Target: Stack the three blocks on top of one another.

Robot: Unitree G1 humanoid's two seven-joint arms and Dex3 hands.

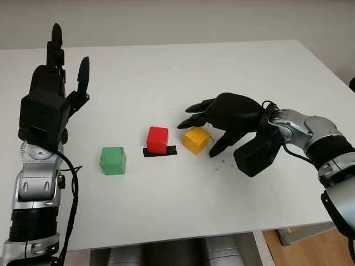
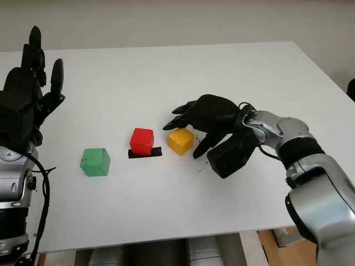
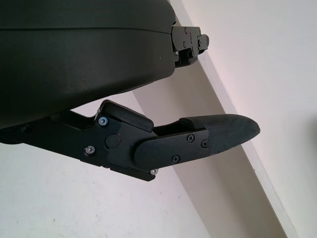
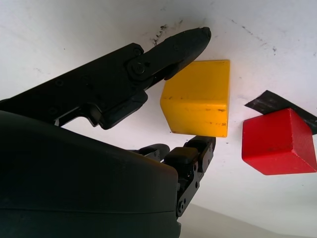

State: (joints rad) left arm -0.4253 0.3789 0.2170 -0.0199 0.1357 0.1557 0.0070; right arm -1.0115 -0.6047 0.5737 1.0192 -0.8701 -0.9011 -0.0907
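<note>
Three blocks sit apart on the white table [image 1: 166, 66]. The green block [image 1: 113, 160] is at the left. The red block [image 1: 157, 139] stands in the middle on a strip of black tape [image 1: 170, 151]. Just right of it is the yellow block [image 4: 198, 99]. My right hand [image 1: 198, 139] is open and low over the table, straddling the yellow block: its fingers [image 1: 191, 118] reach behind the block and its thumb [image 1: 219, 145] is at the block's near right side. My left hand [image 1: 69, 55] is open and raised above the table's left side, to the left of the green block.
The table's front edge [image 1: 183, 235] runs close below the blocks. Its right edge [image 1: 327, 64] slants away at the far right. A bare wall [image 1: 166, 22] rises behind the table. Small dark specks [image 1: 222, 162] mark the tabletop near my right thumb.
</note>
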